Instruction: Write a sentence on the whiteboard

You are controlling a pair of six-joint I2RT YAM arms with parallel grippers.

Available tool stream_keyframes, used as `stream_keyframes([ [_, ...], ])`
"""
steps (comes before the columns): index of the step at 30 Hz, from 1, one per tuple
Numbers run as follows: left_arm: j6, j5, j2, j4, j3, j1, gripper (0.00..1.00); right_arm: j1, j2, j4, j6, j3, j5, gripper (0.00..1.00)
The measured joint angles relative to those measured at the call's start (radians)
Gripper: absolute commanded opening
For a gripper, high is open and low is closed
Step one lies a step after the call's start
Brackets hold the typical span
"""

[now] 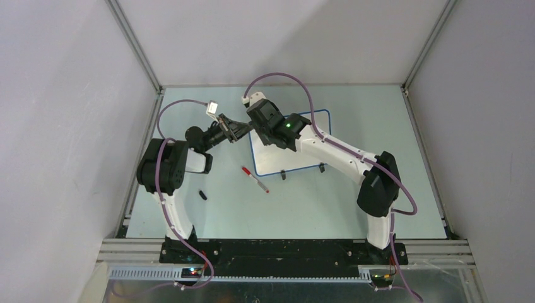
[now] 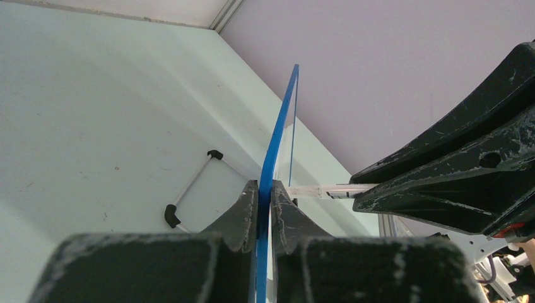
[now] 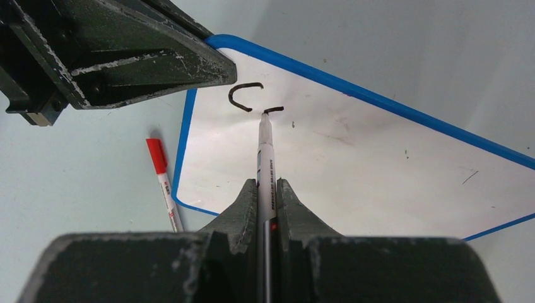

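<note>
The whiteboard, white with a thin blue rim, lies tilted on the table. My left gripper is shut on its blue left edge. My right gripper is shut on a black-tipped marker. The marker's tip touches the board near the top left corner. Of the sentence, a black "c" and a short stroke at the tip show. From above, both grippers meet at the board's upper left corner, with the left gripper beside it.
A red-capped marker lies on the table just left of the board's near corner. A small black cap lies nearer the left arm's base. The board's black feet point toward me. Walls enclose the table on three sides.
</note>
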State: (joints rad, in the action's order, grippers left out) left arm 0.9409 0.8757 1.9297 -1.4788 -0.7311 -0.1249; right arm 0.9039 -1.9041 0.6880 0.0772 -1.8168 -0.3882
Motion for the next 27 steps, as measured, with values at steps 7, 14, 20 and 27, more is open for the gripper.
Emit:
stream_keyframes([
  [7, 0.0, -0.001, 0.0, 0.002, 0.0, 0.0, 0.05, -0.001, 0.0, 0.004, 0.001, 0.004, 0.0, 0.0],
  [14, 0.0, -0.001, 0.0, 0.003, 0.0, 0.0, 0.05, -0.003, 0.0, 0.005, 0.002, 0.004, -0.006, 0.0],
  [20, -0.001, -0.007, 0.0, 0.008, 0.0, 0.0, 0.05, -0.012, 0.0, 0.015, 0.01, 0.004, -0.015, 0.0],
  [27, -0.007, -0.008, 0.0, 0.011, 0.0, 0.0, 0.05, -0.017, 0.0, 0.019, 0.019, 0.004, -0.015, 0.0],
])
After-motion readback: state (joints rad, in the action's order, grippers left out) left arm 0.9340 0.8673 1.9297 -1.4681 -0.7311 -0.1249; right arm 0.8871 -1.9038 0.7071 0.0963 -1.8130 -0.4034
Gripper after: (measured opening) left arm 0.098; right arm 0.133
